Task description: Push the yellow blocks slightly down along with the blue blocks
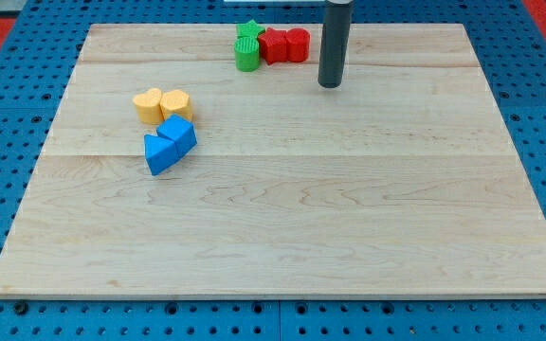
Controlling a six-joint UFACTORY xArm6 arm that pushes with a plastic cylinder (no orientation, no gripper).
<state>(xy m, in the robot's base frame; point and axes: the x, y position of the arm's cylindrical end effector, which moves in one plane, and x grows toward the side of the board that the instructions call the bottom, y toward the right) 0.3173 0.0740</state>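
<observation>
Two yellow blocks sit side by side at the board's left: a rounded one (147, 105) and a heart-like one (175, 103). Just below them lie two blue blocks touching each other: a cube-like one (178, 133) and a triangular one (160, 153). My tip (330, 84) rests on the board near the view's top, far to the right of and above the yellow and blue blocks, touching none of them.
A green star block (249, 35) and a green cylinder (246, 57) stand at the top centre, with two red blocks (285, 45) beside them, just left of my rod. The wooden board (349, 227) lies on a blue pegboard.
</observation>
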